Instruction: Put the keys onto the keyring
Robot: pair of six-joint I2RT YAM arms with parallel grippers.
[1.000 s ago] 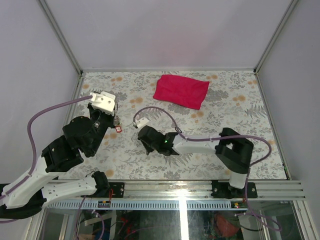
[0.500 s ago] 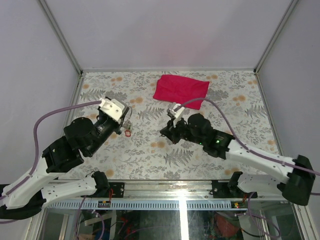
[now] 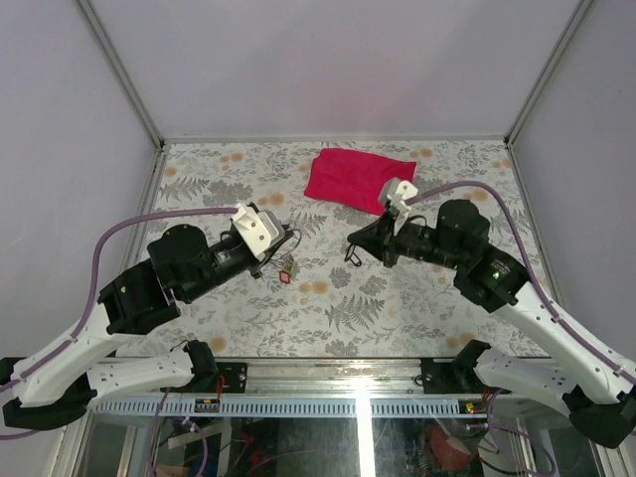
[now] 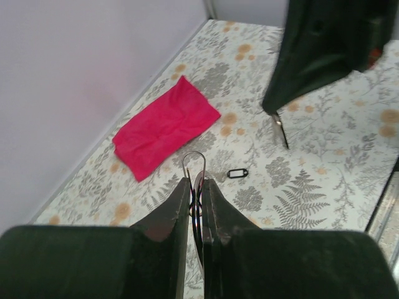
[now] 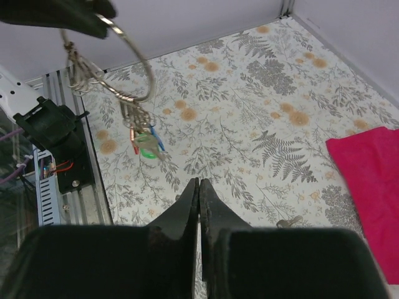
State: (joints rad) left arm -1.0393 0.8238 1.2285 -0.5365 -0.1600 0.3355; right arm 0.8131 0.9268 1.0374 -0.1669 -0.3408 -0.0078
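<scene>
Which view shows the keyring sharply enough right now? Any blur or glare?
Left wrist: near fingers dark and soft, the keyring between them crisp. Right wrist: ring and hanging keys blurred, slight glint on the wire. Top external: bright glare on the front rail, ring tiny.

**Bright metal, dull plastic, soft cloth**

The thin silver wire keyring (image 5: 149, 70) is polished metal and catches the light along its curve. The small silver keys (image 5: 133, 117) bunched on it have the same hard metallic sheen. Their oblong green tag (image 5: 147, 149) looks like smooth, slightly glossy plastic. Both the left gripper (image 4: 196, 182) and the right gripper (image 5: 198, 182) have black fingers of matt plastic, faintly streaked. A single small silver key (image 4: 280, 128) at the right gripper's tip gleams like steel. The crumpled red cloth (image 3: 358, 179) is soft, matt fabric. The floral-printed table top (image 3: 417, 308) looks flat, smooth and glare-free. The ridged silver rail (image 3: 328, 373) looks like brushed aluminium.
</scene>
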